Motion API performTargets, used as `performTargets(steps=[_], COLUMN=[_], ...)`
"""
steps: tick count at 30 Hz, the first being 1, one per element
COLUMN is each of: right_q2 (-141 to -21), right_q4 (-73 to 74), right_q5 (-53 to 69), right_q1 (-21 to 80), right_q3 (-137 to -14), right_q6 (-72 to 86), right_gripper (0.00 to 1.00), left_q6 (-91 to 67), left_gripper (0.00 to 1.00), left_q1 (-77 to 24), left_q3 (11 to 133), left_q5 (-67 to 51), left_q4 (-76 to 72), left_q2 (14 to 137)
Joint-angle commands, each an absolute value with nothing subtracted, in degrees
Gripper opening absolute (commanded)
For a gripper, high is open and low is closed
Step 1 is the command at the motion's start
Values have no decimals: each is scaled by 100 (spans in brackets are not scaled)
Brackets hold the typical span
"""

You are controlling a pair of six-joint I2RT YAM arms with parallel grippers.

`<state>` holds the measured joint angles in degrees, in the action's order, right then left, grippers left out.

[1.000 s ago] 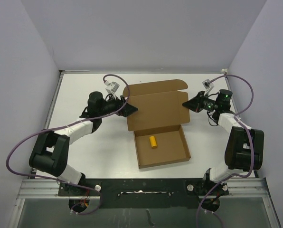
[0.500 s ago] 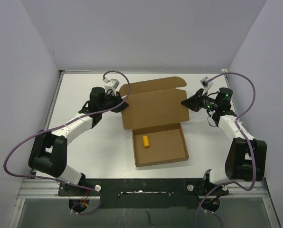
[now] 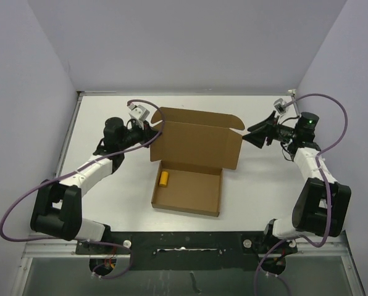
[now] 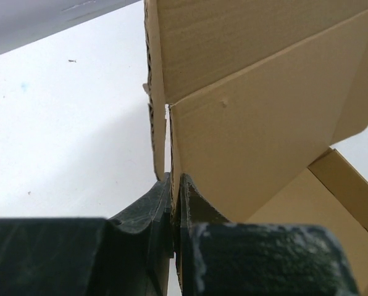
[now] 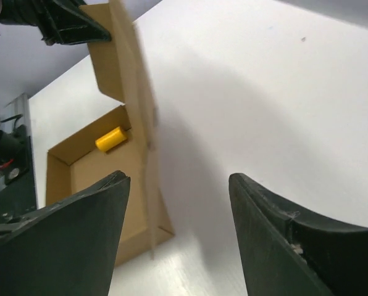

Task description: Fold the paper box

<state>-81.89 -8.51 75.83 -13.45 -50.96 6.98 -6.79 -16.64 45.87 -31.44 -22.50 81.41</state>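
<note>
**Top external.** The paper box (image 3: 193, 185) sits mid-worktop (image 3: 110, 209), slightly skewed. Its tray (image 3: 185, 209) is formed, with four low walls up. The lid (image 3: 196, 145) stands up off the far wall and is not closed. Its front flap (image 3: 196, 115) is not tucked. The left tool (image 3: 152, 131) is at the lid's left edge, jaws together on the cardboard. The right tool (image 3: 253, 137) is just off the lid's right corner, jaws apart, carrying nothing. A yellow cylinder (image 3: 164, 179) lies inside the tray, beside the left wall near the far corner.

**Left wrist.** Both fingers (image 4: 150, 206) are pinched flat with the lid's edge running between them, so the clamp on the box is confirmed. A side tab hangs at the fold, not turned in.

**Right wrist.** The fingers (image 5: 79, 228) are wide apart with bare worktop between them. The lid shows edge-on just ahead and is blurred. No contact as far as I can tell.

**Progress (judgement).**
- Done: tray erected.
- Left to do: bring the lid down over the tray, turn in the side tabs, tuck the front flap.
- Estimate: somewhat past halfway.

**In the way (judgement).**
- The cylinder lies low and should clear the closing lid. It sits near the left wall, where a side tab would go, and may foul the tab.
- Only one tool holds the lid, and the tray rests loose on the worktop, so it may slide when pushed.
</note>
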Motion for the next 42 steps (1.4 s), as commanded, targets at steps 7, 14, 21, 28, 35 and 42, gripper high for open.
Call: performTargets(steps=[7,14,21,28,35,42], right_q2=[-8335,-8148,-7697,-7429,-7537,-7488], right_q4=[997,1098,1024,655,347,2967], right_q5=[6381,7465,7736,7874,7999,8076], right_q1=[-1632,-989,-387,-219,-178,-220], right_q3=[-5890,-5464,-5061,-4831,-4817,-5252], right_q6=[-751,-1926,-2511,-2216,-1709,-4188], right_gripper=[6,2,20,61,69,70], left_q6=[-240,-246,-344,-350,-405,-669], left_gripper=[0,0,0,0,0,0], left_q1=[-1559,-1555,-1538,-1530,-1479,-1283], left_q3=[4544,4546,4588,4565,4565,4607], left_q5=[-3480,-3251,-3296,-3290,-3204,-3182], left_q4=[-2743,-2577,-2610,-2608,-2546,-2630], left_q2=[7796,7761,7813,7803,7775,7853])
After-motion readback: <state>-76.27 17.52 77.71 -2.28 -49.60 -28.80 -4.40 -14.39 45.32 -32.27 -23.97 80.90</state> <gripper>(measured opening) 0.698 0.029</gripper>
